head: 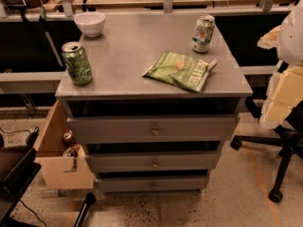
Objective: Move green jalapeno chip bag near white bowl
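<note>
The green jalapeno chip bag lies flat on the right half of the grey cabinet top, near the front right corner. The white bowl stands at the far left corner of the same top. My gripper shows as pale cream blocks under the white arm at the right edge of the view. It hangs beside the cabinet, to the right of the bag and apart from it. It holds nothing that I can see.
A green soda can stands at the front left of the top. A white and green can stands at the far right, just behind the bag. An open wooden box hangs low on the left. A chair base stands on the right.
</note>
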